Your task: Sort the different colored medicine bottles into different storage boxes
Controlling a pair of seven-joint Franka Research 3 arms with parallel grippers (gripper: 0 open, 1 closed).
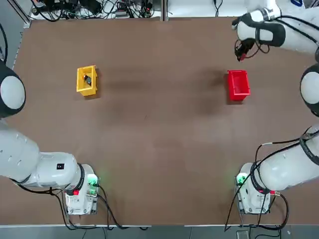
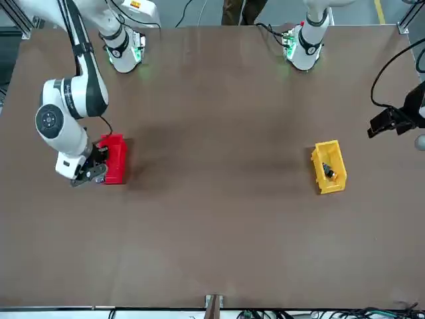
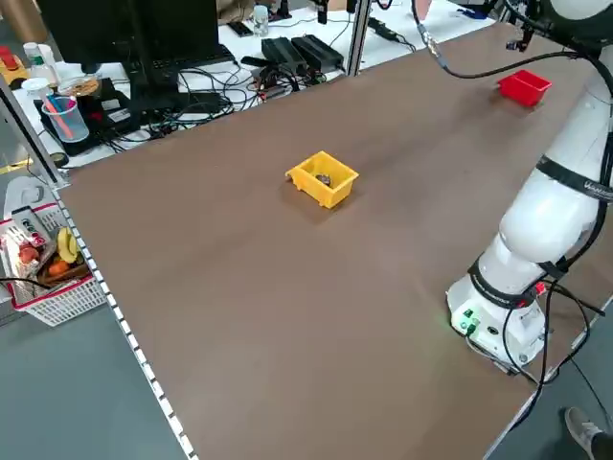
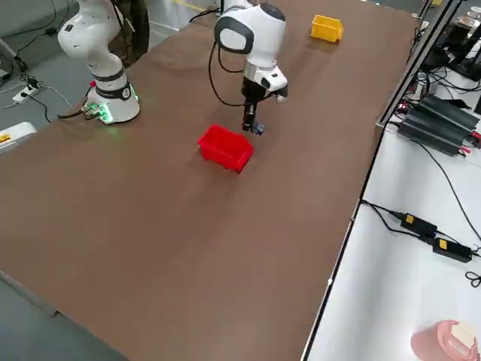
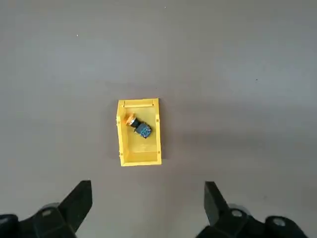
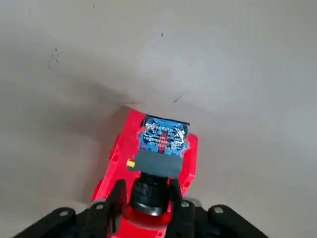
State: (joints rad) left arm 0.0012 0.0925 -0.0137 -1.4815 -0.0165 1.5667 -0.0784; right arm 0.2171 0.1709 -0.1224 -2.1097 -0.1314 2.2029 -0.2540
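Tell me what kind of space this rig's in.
Likely a robotics lab or test cell: two arms bolted to a bare brown table, cables and power supplies on a bench beside it, and a cluttered desk with a monitor.

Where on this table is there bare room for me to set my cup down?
The wide brown stretch between the yellow bin and the red bin is bare, and so is the near half between the two arm bases. It is crowded only by the red bin, where the right gripper holds a push-button switch.
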